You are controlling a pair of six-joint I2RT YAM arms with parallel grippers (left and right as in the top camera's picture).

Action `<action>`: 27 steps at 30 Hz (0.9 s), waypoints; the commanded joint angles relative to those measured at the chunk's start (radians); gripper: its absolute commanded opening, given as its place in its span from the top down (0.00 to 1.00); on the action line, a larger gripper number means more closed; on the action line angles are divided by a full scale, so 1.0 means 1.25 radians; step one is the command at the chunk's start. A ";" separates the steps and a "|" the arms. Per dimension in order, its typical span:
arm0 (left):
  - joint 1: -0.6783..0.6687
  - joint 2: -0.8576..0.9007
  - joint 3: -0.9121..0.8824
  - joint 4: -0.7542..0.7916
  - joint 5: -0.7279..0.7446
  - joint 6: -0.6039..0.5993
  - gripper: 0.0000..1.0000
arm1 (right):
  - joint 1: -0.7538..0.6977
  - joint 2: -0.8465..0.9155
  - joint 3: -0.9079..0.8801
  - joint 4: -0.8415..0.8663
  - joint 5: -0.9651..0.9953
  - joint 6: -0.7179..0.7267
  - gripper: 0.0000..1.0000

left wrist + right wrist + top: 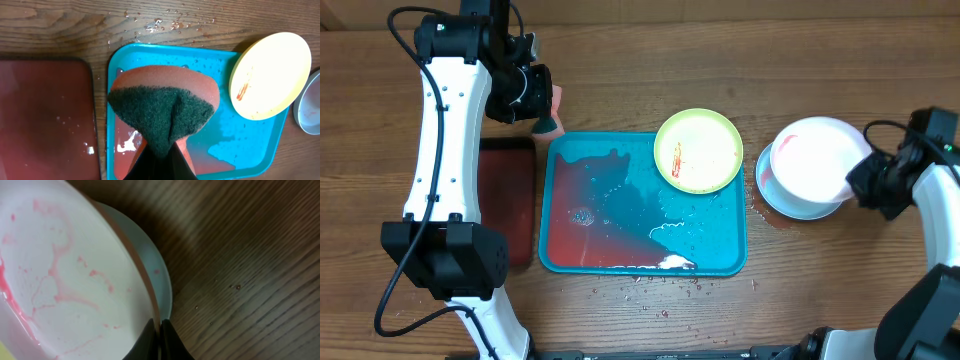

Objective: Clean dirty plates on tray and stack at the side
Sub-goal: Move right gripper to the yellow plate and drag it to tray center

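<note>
Clamping jaws on sponge (165,110), cream plate (65,280).

Overhead view: fixed above, facing straight down on the brown wooden tabletop (640,60), taking in both arms and the large turquoise rectangular plastic tray (610,200).

Left wrist view: mid height, looking down past the left tool (160,162) and its orange sponge with dark green scouring face (160,110). It shares with overhead the tray, the round yellow-green plastic plate (270,75) and the black-rimmed dark red tray (45,115).

Right wrist view: very close, looking past the right tool (159,332) at the round cream plastic plate (65,270) over the light blue plastic plate (157,275). Overhead shows both.
</note>
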 commanded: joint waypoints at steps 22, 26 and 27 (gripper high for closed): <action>-0.005 -0.003 -0.003 0.004 0.013 0.015 0.96 | 0.307 0.008 0.012 0.189 -0.131 0.023 0.47; -0.006 -0.003 -0.003 0.004 0.012 0.015 0.96 | 0.422 0.037 0.012 0.198 0.025 0.109 0.63; -0.005 -0.003 -0.003 0.004 0.013 0.015 0.95 | 0.441 0.049 0.012 0.201 0.042 0.123 0.67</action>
